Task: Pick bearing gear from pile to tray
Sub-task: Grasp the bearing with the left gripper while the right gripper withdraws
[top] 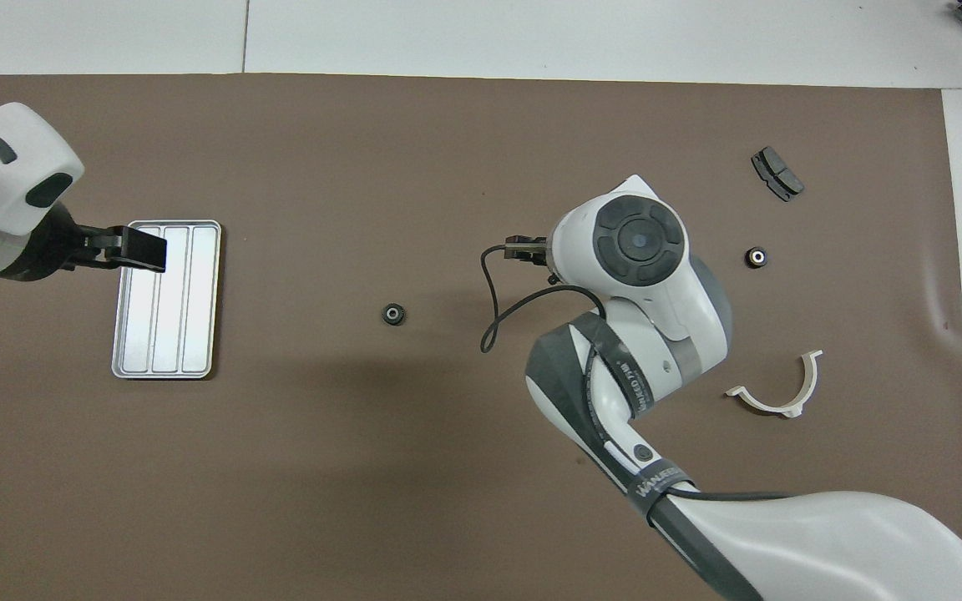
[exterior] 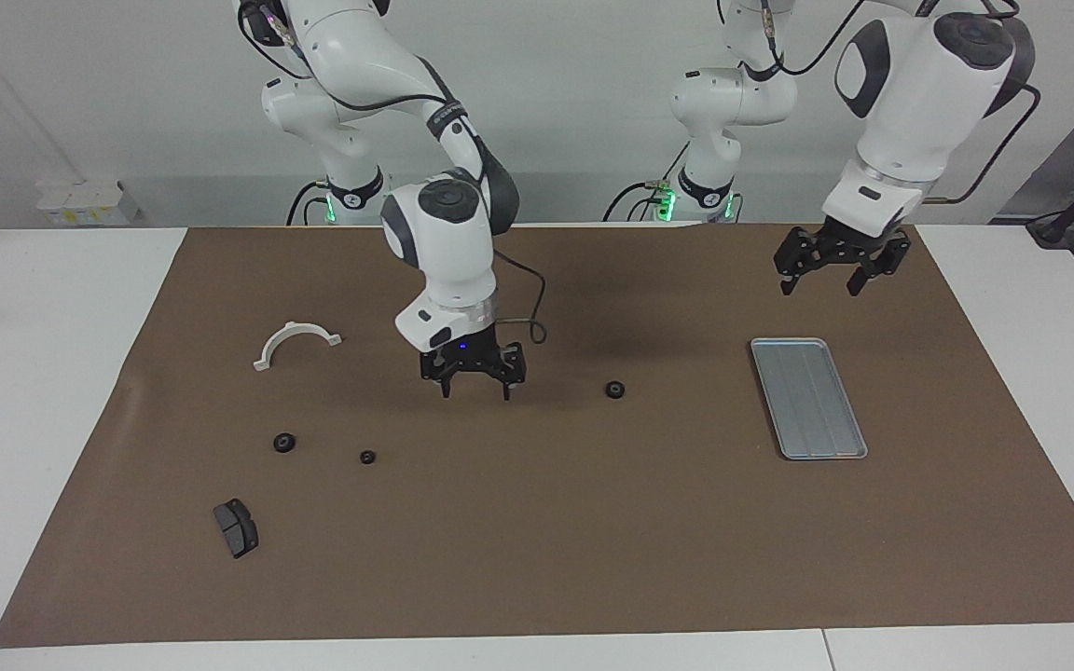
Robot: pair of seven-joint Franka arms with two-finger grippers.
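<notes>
On the brown mat covering the tabletop point(exterior: 556, 559), the parts lie well scattered: three small black bearing gears, a dark grey brake pad point(exterior: 236, 527) and a white half-ring bracket point(exterior: 295, 343). One gear point(exterior: 614, 390) sits alone between the right gripper and the tray point(exterior: 808, 398); the other two point(exterior: 283, 443) point(exterior: 367, 457) lie toward the right arm's end, farther from the robots than the bracket. The tray holds nothing yet. The right gripper point(exterior: 474, 384) hangs low over bare mat with its jaws spread and nothing between them, so I'd say a pick is about to begin. The left gripper point(exterior: 828, 276) moves through the air over the tray's nearer edge, jaws likewise spread and empty. To do this well, the right arm should centre squarely over one gear, probably the lone one nearest the tray, come straight down with the jaws straddling it, and close gently so the little round part doesn't squirt sideways. A band on the right arm's link carries lettering, seen from overhead, but I can't read it with confidence.
</notes>
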